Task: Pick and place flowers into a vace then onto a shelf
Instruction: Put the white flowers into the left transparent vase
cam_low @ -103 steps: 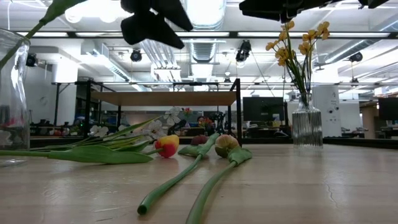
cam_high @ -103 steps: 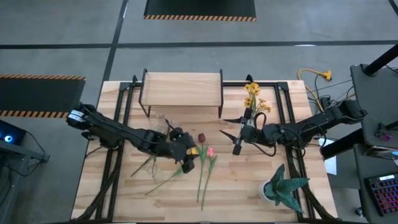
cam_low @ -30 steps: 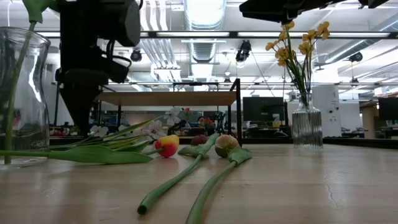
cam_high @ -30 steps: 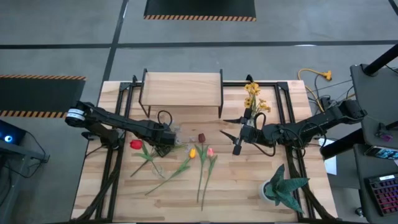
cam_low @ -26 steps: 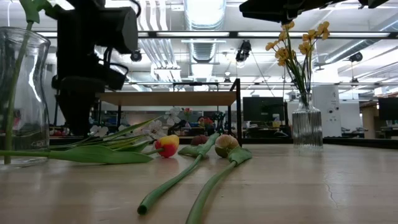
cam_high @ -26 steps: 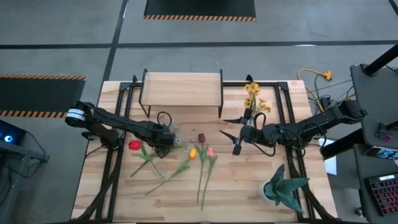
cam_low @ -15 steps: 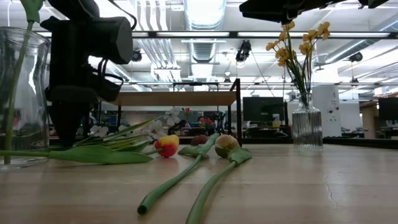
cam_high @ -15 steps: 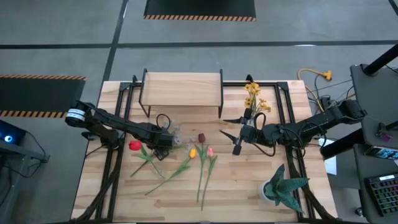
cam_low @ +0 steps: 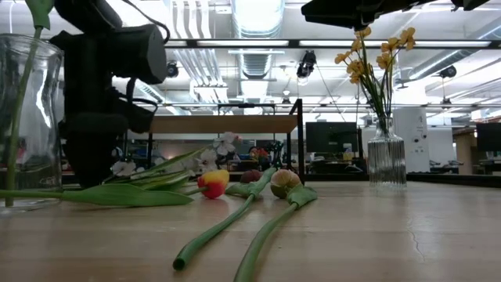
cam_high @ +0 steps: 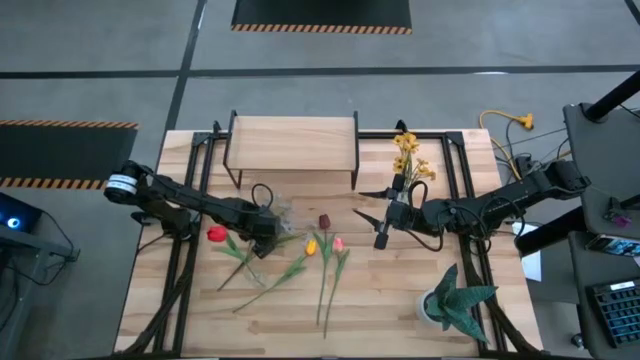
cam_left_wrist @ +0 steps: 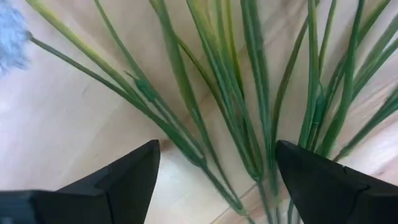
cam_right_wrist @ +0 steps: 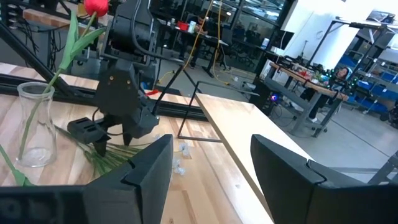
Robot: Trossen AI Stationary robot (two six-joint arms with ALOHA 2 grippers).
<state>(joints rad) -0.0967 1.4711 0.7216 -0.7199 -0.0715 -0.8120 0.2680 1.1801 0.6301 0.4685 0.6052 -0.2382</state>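
1 red tulip (cam_high: 217,234) stands in the vase (cam_right_wrist: 32,124), 4 flowers wait on the desk (cam_high: 400,300), and the left tool (cam_left_wrist: 214,180) straddles the pale spray's stems (cam_left_wrist: 249,112), wide open, holding nothing.

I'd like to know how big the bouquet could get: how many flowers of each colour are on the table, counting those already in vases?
Red tulip: 1
Dark maroon tulip: 1
Yellow tulip: 1
Pink tulip: 1
Yellow-bloomed bunch: 1
Pale blossom spray: 1
Total: 6
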